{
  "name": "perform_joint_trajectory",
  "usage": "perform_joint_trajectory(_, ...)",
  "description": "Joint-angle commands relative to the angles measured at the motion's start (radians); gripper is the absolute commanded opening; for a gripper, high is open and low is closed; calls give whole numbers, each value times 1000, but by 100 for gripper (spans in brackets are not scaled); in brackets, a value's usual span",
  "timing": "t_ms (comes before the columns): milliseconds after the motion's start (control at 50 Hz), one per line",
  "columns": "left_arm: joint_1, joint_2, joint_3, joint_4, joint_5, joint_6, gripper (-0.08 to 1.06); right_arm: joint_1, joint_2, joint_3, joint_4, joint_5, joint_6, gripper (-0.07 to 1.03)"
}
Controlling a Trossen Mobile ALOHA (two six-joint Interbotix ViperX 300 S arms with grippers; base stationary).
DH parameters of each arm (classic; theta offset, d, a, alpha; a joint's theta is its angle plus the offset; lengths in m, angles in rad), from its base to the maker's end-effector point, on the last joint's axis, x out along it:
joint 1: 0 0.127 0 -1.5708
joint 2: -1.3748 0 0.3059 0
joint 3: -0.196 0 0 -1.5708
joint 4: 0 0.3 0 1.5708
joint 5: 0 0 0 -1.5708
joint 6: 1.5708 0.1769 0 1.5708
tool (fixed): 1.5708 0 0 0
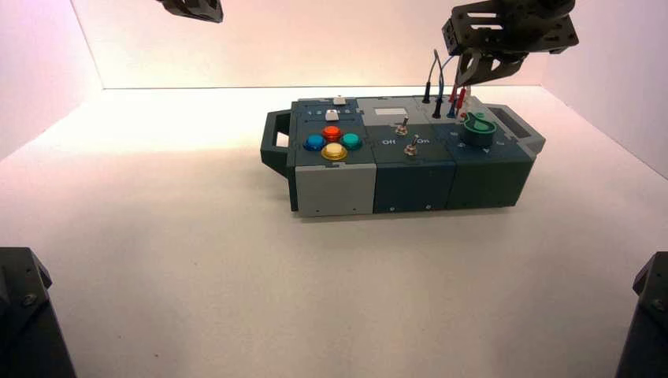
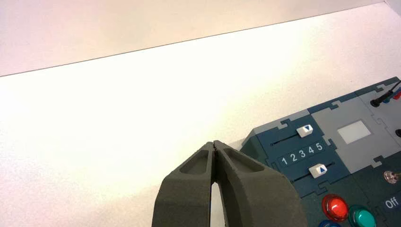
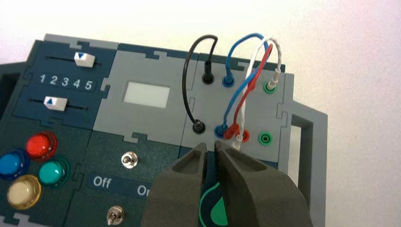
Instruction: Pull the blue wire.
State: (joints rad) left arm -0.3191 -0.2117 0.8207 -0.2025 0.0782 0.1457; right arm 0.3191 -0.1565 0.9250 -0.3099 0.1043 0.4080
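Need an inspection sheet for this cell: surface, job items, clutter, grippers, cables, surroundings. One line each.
Surface: pale table, box standing on it.
Job items: blue wire arches between two blue-ringed sockets on the box's light-grey right-hand panel; both ends look plugged in.
Clutter: a few tiny dark specks on the near part of the table.
Grippers: right gripper over the box's right side, near the wires, slightly open, holding nothing; left gripper beyond the box's left side, shut, holding nothing.
Cables: black wire, red wire and white wire near the blue one; red and white cross it.
Surroundings: pale walls behind and at both sides.
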Motion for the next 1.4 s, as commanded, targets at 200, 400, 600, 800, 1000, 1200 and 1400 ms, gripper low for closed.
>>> perform_joint_trajectory(200, 5, -23, -23, 2, -3, 6, -3, -51, 34, -60, -6, -26, -3, 10)
perform_joint_trajectory(400, 5, -28, -20, 2, -2, 5, -3, -49, 61, -95, -6, -29, -3, 10)
perform_joint_trajectory(600, 5, -23, -21, 2, -2, 5, -3, -46, 64, -89, -3, -29, 0, 14)
perform_joint_trajectory(800, 5, -18, -26, 2, -2, 5, -3, -46, 52, -80, 3, -28, 2, 15)
perform_joint_trajectory(1000, 5, -12, -26, 2, -8, 6, -3, -46, 38, -81, 6, -12, 5, 15)
perform_joint_trajectory(1200, 5, 9, -35, 2, -9, 6, -3, -44, 20, -87, 8, 26, 5, 15)
perform_joint_trajectory(1400, 5, 32, -44, 2, -11, 6, -3, -26, 14, -81, 23, 40, 5, 15)
